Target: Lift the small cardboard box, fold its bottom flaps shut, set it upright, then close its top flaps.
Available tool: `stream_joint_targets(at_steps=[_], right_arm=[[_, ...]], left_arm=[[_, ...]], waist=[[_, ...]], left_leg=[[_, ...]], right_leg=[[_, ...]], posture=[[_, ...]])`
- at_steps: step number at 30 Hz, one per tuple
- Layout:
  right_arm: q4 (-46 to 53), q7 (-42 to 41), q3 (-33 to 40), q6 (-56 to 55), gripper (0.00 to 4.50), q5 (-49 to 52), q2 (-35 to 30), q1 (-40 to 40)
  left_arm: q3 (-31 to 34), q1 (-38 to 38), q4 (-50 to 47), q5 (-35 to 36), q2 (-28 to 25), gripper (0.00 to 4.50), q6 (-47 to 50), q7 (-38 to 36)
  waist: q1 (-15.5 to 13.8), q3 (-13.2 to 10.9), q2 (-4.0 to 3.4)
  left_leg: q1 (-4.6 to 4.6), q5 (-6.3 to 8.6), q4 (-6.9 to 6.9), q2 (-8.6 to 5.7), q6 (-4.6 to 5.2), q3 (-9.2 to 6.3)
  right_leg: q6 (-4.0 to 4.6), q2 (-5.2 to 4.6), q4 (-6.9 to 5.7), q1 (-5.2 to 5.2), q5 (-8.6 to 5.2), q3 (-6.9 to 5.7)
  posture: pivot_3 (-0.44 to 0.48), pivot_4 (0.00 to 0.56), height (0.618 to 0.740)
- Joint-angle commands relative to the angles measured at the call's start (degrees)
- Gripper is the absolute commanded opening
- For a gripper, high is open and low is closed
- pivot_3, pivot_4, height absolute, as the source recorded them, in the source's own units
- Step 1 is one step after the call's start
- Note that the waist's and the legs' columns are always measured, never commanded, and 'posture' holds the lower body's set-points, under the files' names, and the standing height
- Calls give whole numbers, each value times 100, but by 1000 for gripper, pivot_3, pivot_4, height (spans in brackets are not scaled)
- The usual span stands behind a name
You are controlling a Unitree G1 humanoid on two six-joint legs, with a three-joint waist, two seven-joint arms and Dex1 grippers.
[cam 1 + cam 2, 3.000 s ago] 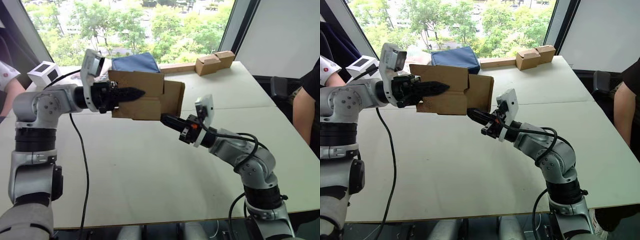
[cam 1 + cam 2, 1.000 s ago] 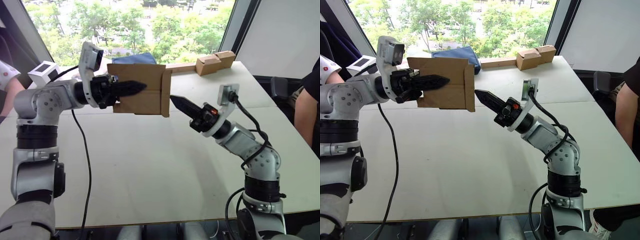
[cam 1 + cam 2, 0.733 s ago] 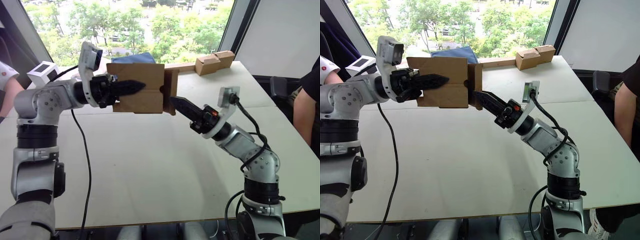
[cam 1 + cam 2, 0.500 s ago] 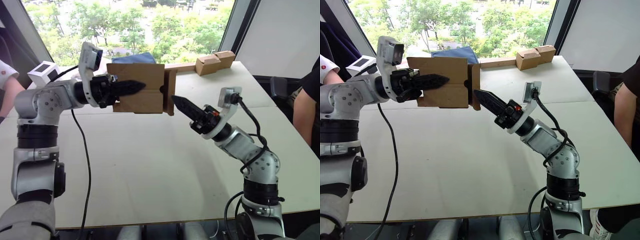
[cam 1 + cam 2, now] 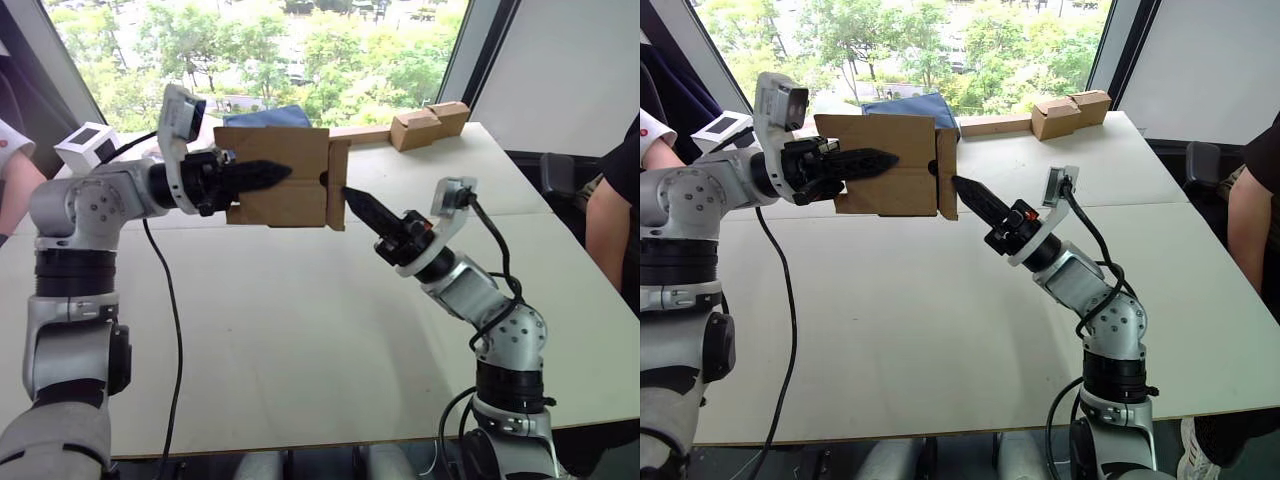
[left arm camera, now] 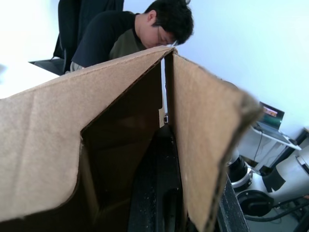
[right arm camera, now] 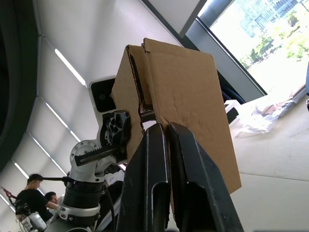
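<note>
Since 3 seconds ago, the right gripper [image 5: 973, 196] has come out from under the small cardboard box [image 5: 275, 178] and now points at its end. One of the bottom flaps [image 5: 338, 184], which stuck out wide then, is now folded most of the way in.

The big white table [image 5: 300, 330] lies below, and the box is held up in the air over its far part. A blue bag [image 5: 912, 107] sits behind the box. Tan boxes on a long strip [image 5: 430, 124] lie far back on the table, and a white cube box [image 5: 88, 146] sits at the far left. A person sits at the right edge [image 5: 615, 200].

The left gripper [image 5: 262, 174] is clamped on the box wall, 1 finger outside and, going by the left wrist view, 1 inside. The right gripper's 2 fingers are pressed together in a narrow point and hold nothing. Its tip looks to be touching the flap.

What could go wrong: if the right tip pushes too hard, the box could twist or slip out of the left grip. If the tip slides off the edge, the flap could spring back open.

The left arm reaches across, level with the table. The right arm is bent at the elbow and slants up and to the left toward the box.
</note>
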State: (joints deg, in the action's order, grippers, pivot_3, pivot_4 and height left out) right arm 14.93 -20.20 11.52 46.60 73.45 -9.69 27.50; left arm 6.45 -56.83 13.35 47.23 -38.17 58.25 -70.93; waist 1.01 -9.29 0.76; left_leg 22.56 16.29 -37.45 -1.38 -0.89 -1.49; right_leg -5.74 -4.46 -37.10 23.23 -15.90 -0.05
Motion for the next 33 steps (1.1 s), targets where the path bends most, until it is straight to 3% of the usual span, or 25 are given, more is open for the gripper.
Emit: stream_joint_targets(at_steps=[1, 17, 33], right_arm=[[67, 50, -28, -139, 16, 38, 88, 102], [61, 234, -76, 134, 16, 1099, 224, 75], [-21, 346, -353, -97, 16, 744, 445, 169]], left_arm=[[136, -139, -155, 102, -45, 0, 9, -10], [149, -110, -196, 171, 34, 0, 20, 68], [135, -110, -248, 201, 123, 0, 35, 129]], waist=[[0, 0, 0], [2, 0, 0], [4, 0, 0]], left_leg=[[0, 0, 0, 0, 0, 0], [0, 0, 0, 1, 0, 0], [0, 0, 0, 1, 0, 0]], right_leg=[[0, 0, 0, 0, 0, 0], [0, -2, 0, 0, 0, 0], [0, 0, 0, 0, 0, 0]], posture=[[0, 150, 740], [0, 150, 740], [0, 150, 740]])
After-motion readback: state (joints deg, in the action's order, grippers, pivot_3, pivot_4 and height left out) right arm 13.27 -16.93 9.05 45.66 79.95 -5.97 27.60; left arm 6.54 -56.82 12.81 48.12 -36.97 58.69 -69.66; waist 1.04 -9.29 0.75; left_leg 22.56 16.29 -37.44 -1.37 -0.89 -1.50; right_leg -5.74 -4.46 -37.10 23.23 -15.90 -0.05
